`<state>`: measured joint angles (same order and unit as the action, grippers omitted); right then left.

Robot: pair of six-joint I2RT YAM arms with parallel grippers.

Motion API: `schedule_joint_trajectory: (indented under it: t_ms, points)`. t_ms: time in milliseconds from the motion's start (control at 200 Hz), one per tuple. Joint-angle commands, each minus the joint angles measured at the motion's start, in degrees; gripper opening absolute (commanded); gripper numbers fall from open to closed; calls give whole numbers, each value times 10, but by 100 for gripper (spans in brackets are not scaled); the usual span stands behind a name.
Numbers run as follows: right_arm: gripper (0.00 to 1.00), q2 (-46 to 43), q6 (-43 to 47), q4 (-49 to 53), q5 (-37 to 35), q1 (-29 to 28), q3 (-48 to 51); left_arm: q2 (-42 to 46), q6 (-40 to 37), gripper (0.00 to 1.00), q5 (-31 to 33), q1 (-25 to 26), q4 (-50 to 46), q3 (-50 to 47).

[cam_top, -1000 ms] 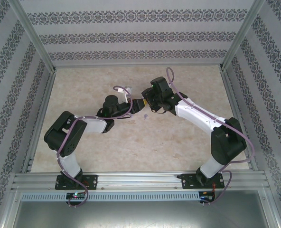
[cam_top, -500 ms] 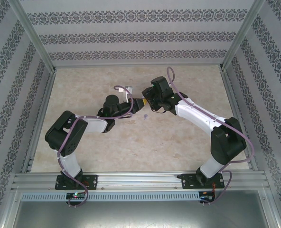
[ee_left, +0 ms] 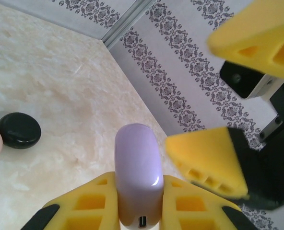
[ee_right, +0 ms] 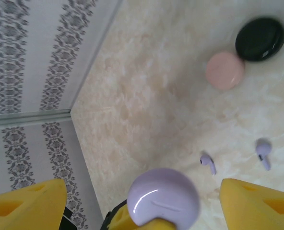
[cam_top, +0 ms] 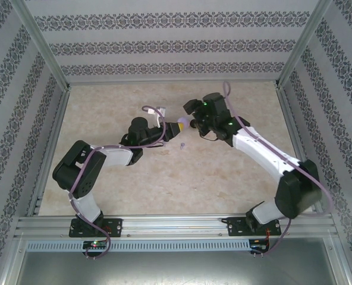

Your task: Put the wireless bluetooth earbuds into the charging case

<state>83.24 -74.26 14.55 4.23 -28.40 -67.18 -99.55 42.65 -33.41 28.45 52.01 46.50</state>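
Observation:
My left gripper (ee_left: 138, 188) is shut on a lilac round charging case (ee_left: 137, 172), held on edge above the table, its port toward the wrist. In the top view the left gripper (cam_top: 175, 126) and the case (cam_top: 181, 124) sit at mid-table. My right gripper (ee_right: 143, 192) stands wide open just beyond the case (ee_right: 163, 196), its yellow fingers (ee_left: 207, 160) on either side and clear of it. Two lilac earbuds (ee_right: 207, 163) (ee_right: 263, 153) lie on the table below. One of them shows in the top view as a lilac earbud (cam_top: 182, 144).
A pale pink round case (ee_right: 224, 70) and a black round case (ee_right: 260, 38) lie side by side on the marble tabletop (ee_right: 147, 96). The black case (ee_left: 19, 130) shows again at the left. Patterned walls (cam_top: 176, 44) enclose the table.
The right gripper has opened wide, its fingers now clear of the lilac case, where they were up against it. The left arm holds the case in the same place.

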Motion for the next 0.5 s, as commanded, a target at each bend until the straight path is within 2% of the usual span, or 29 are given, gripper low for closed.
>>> schedule_joint_trajectory:
  t_ms: [0,150,285,385,495]
  points:
    - [83,-45,133,-17,26,29,39,52,-51,0,-40,-18,-61,18]
    - [82,-69,336,-72,129,67,77,89,-107,0,-95,-36,-163,48]
    - [82,-112,468,-141,200,73,137,100,-135,0,-151,-53,-231,78]
    - [80,-132,516,-164,249,76,165,98,-148,0,-191,-58,-267,103]
    - [79,-132,525,-174,287,75,168,95,-168,0,-222,-59,-313,125]
